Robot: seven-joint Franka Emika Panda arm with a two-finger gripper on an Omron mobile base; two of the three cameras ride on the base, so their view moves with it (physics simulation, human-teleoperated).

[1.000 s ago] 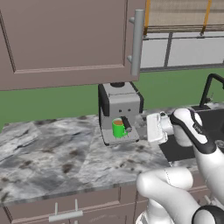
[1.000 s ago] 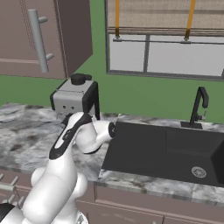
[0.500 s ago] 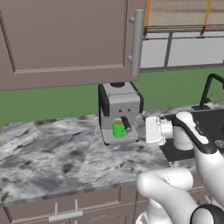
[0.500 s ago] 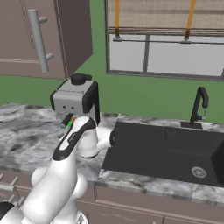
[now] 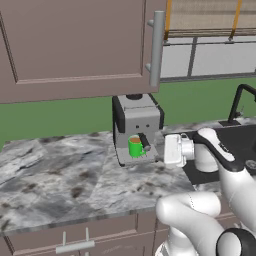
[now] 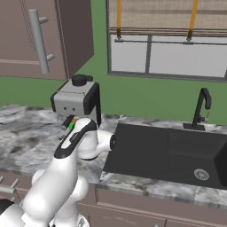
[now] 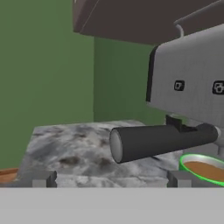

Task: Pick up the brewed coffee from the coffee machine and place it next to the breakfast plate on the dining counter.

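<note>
Under the spout of the coffee machine [image 5: 136, 127], on its drip tray, sits the green mug of brewed coffee [image 5: 135, 146]. The gripper [image 5: 161, 149] hovers just right of it above the marbled worktop [image 5: 60, 175], jaws spread wide and holding nothing. In the hand view the mug's rim [image 7: 205, 168] lies beneath the dark portafilter handle [image 7: 162, 141].

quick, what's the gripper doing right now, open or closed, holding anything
Gripper: open, holding nothing; it sits beside the coffee machine, short of the green mug.
</note>
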